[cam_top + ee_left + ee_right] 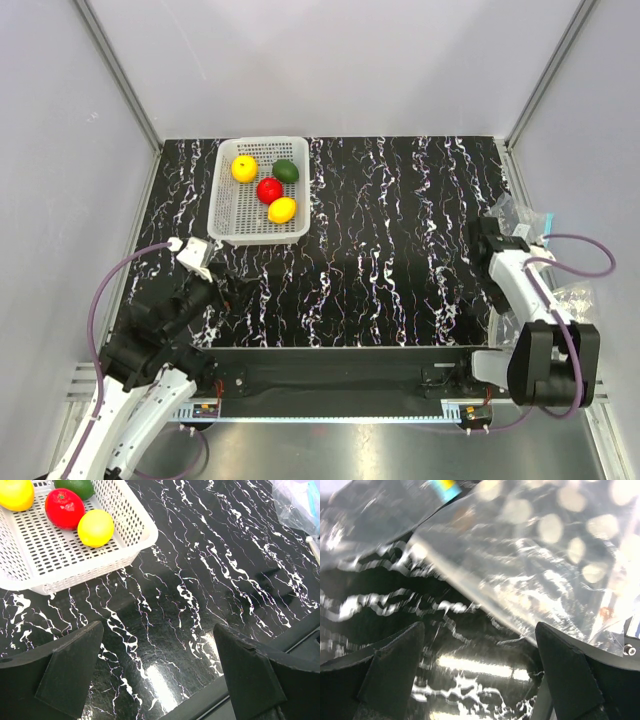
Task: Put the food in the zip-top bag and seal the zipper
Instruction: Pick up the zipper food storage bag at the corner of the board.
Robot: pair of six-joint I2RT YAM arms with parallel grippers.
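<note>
Table [400,280], black marbled: one.
White mesh basket [235,215], upper left of the overhead view: one.
Zip-top bag [545,555], dotted, upper right of the right wrist view, just ahead of the right gripper [480,650]: one.
Grippers: two. The left gripper [157,650] and the right both have jaws spread, holding nothing.
Food [269,190], all in the basket: four — two yellow, one red, one green.
Step, as judged: the start — next, draw the bag out and hold its mouth open.

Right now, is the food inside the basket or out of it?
Inside: all four toy fruits lie in the white mesh basket.
</note>
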